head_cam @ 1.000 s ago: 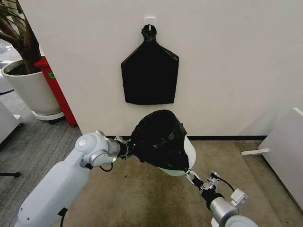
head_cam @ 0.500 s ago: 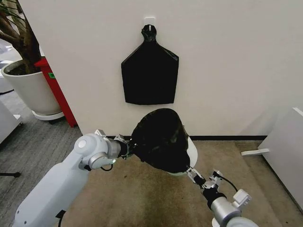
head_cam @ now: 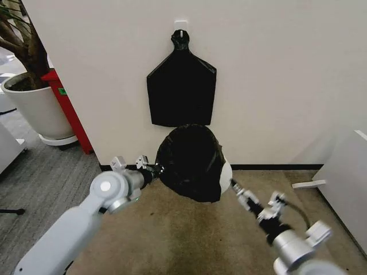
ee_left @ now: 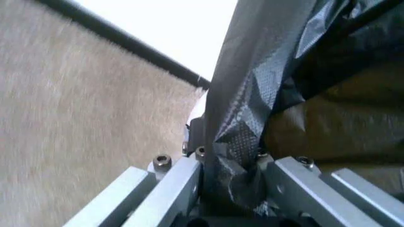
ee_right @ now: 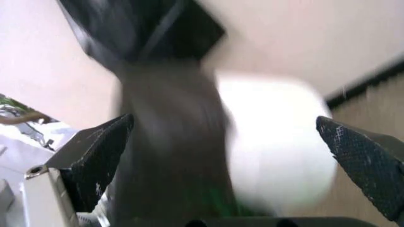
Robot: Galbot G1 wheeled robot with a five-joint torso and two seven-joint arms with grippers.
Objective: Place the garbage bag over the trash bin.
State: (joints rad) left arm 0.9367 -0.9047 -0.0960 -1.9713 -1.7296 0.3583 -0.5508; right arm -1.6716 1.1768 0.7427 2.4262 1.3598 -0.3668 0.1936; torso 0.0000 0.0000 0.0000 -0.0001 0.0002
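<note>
White wall, brown carpet floor, garbage bag half over trash bin at the wall base.

The bin stands on the carpet against the dark baseboard, directly under a flat black bag bundle hanging from a wall hook. Glossy black bag covers the bin's top and left side; a strip of white bin is bare on the right. Left gripper at the bag's left edge, jaws pinched on a fold of the plastic, seen close in the left wrist view. Right gripper just beside the bin's right side, fingers spread wide apart with bin and bag between them in the right wrist view. White plant pot and red stand far left.
</note>
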